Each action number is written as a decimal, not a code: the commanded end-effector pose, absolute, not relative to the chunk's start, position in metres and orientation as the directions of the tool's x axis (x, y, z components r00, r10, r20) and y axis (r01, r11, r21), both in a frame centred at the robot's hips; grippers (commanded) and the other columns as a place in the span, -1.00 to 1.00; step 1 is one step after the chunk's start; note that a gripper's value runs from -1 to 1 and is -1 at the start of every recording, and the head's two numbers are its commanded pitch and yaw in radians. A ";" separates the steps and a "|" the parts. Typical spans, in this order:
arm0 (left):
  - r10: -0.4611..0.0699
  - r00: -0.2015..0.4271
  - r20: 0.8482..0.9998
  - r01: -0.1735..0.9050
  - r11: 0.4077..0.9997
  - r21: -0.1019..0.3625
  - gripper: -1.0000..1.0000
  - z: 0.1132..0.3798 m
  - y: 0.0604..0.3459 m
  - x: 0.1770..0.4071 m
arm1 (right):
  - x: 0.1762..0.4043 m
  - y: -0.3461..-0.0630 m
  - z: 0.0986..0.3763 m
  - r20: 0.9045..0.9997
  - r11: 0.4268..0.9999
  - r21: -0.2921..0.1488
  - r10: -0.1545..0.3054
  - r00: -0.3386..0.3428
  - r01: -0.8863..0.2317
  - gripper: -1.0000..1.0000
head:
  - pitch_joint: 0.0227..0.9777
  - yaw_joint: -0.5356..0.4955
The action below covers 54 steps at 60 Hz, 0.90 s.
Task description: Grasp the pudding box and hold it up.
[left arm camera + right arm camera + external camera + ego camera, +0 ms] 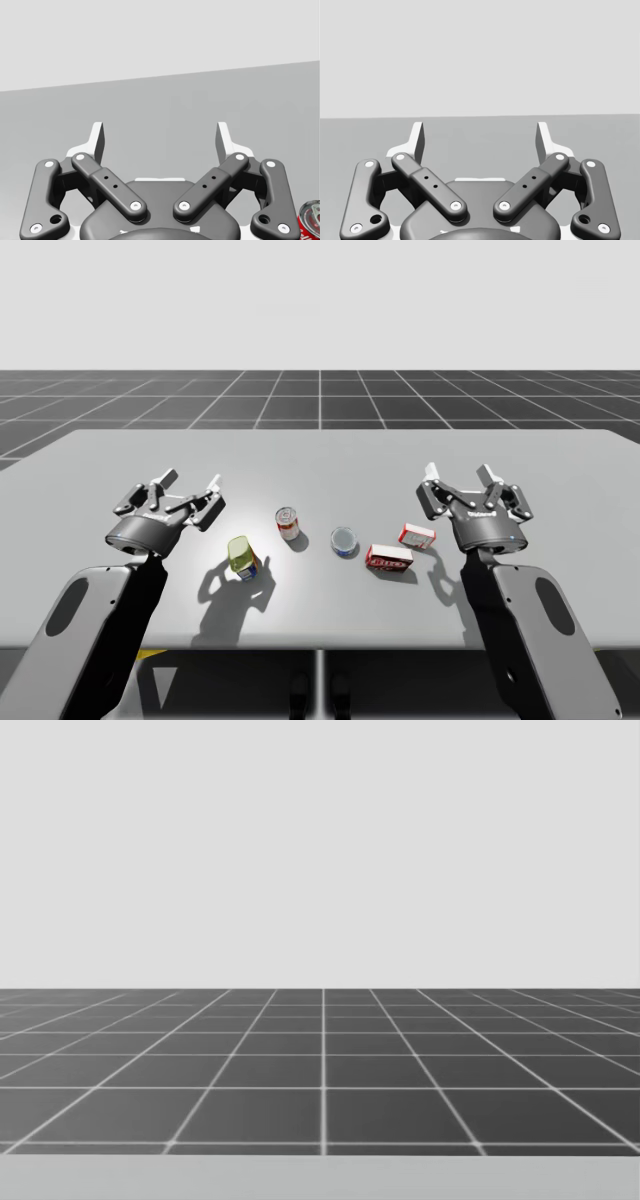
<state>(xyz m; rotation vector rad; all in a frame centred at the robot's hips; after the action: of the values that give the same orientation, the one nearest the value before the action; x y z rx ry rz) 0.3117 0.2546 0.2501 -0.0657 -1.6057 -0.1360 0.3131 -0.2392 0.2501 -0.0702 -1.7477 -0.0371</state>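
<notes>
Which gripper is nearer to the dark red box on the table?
Right. My right gripper is open and raised close by, on the right side of the dark red box; my left gripper, also open, is far off to its left.

Simulated tabletop test bench, a rendered scene rather than a lived-in room. I sit at a plain grey table (pixel 320 455) with one flat colour and hard straight edges. Beyond it is a dark floor (pixel 320 1060), ruled in a pale square grid that runs out to a level horizon. Above that is an even pale grey backdrop (pixel 320 840), and my wrist views show the same blank grey over the tabletop. Shadows under the props are crisp and clean. The props look like a small grocery test set, loose on the table: red can (pixel 288 523), yellow can (pixel 241 556), low bluish can (pixel 344 541), dark red box (pixel 389 559), red-and-white box (pixel 417 535).
</notes>
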 end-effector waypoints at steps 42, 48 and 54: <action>-0.058 -0.037 0.998 0.120 0.991 0.062 -1.00 0.250 0.258 0.314 | 0.313 -0.239 0.255 0.988 0.999 0.030 -0.027 -0.149 0.019 -1.00 | 0.26 -0.02; -0.060 -0.037 0.998 0.121 0.991 0.064 -1.00 0.250 0.258 0.314 | 0.314 -0.240 0.255 0.988 0.999 0.030 -0.026 -0.149 0.021 -1.00 | 0.42 -0.08; -0.061 -0.036 0.997 0.123 0.990 0.065 -1.00 0.250 0.258 0.314 | 0.313 -0.241 0.256 0.988 0.999 0.034 -0.030 -0.151 0.025 -1.00 | 0.58 -0.19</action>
<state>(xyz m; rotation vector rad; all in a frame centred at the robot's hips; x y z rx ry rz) 0.3135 0.2580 0.2496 -0.0489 -1.6012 -0.1447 0.3132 -0.2396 0.2551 0.0043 -1.7218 -0.0418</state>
